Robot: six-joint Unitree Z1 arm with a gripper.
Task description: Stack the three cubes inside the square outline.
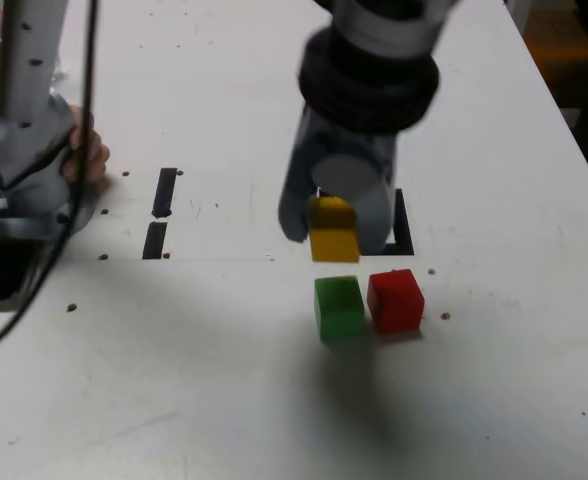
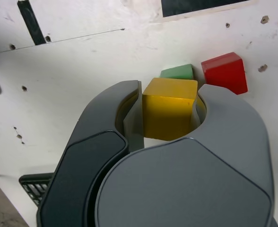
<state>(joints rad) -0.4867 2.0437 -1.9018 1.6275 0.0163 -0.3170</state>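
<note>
My gripper (image 1: pixel 334 238) is shut on the yellow cube (image 1: pixel 334 232), its two fingers pressing the cube's opposite sides; the wrist view shows the same grip (image 2: pixel 169 88) on the yellow cube (image 2: pixel 169 108). The green cube (image 1: pixel 338 308) and the red cube (image 1: pixel 395 299) rest side by side on the table, just in front of the held cube in the exterior view. Both also show in the wrist view, the green cube (image 2: pixel 178 72) and the red cube (image 2: pixel 225 72), beyond the fingertips. The square outline (image 1: pixel 402 225) is mostly hidden behind the gripper; only its black edge (image 2: pixel 200 5) shows.
Two short black bar marks (image 1: pixel 165 192) (image 1: pixel 155 240) lie on the white table (image 1: pixel 224 380) at the exterior view's left. The arm's base (image 1: pixel 19 150) stands at the far left with a cable hanging down, and a person's hand (image 1: pixel 92 155) rests beside it.
</note>
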